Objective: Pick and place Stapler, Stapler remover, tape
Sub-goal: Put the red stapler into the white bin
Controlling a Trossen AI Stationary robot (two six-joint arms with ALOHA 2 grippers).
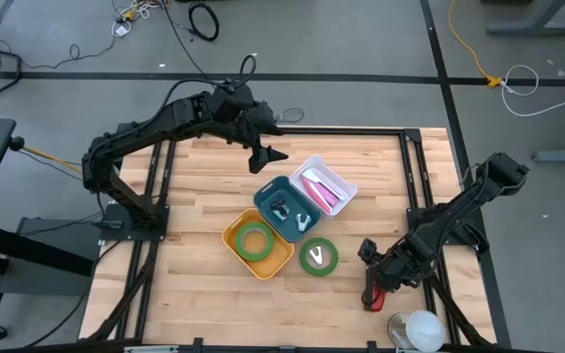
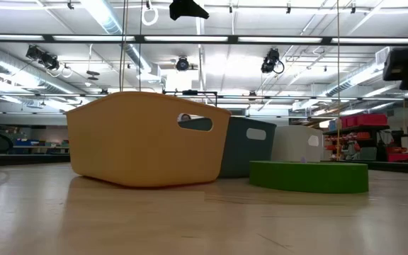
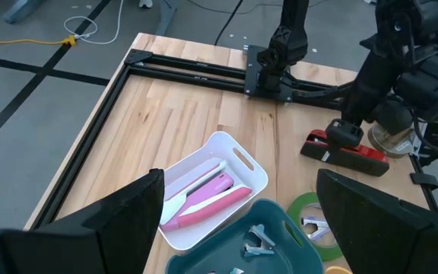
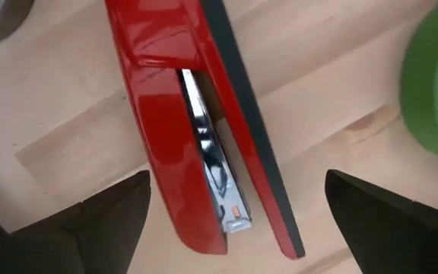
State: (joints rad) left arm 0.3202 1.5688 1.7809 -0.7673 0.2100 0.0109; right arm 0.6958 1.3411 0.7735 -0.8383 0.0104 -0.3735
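A red stapler with a dark base lies on its side on the table near the front right. My right gripper points down over it, open, one finger on either side of its end, touching nothing. A green tape roll lies flat on the table with a staple remover inside its ring. My left gripper hangs open high over the table's far side, beyond the bins.
Three bins stand in a slanting row at the middle. The white bin holds a pink stapler, the teal bin holds staple removers, and the yellow bin holds a green tape roll. A clear round object sits at the front right corner.
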